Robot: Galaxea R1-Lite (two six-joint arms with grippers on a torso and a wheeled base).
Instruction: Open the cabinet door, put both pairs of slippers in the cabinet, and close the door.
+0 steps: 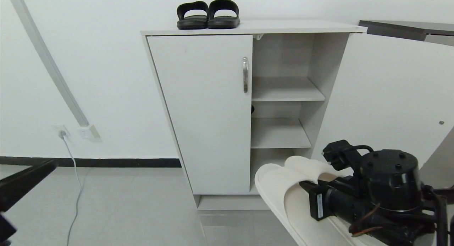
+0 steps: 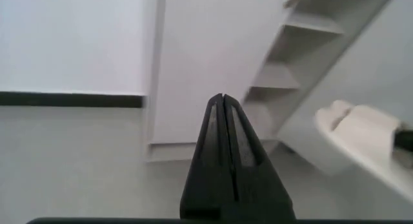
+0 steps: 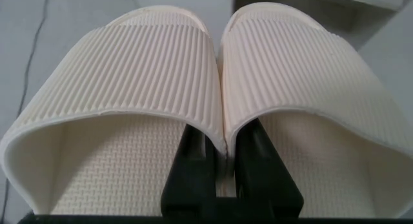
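We log the right tool pinching the cream slipper pair near the open cabinet, and the left tool pressed together.

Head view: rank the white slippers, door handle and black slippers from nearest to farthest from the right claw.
1. White slippers: held in the right claw, low in front of the cabinet's open side.
2. Door handle: higher up, on the closed door.
3. Black slippers: on the cabinet top, toward its left end.
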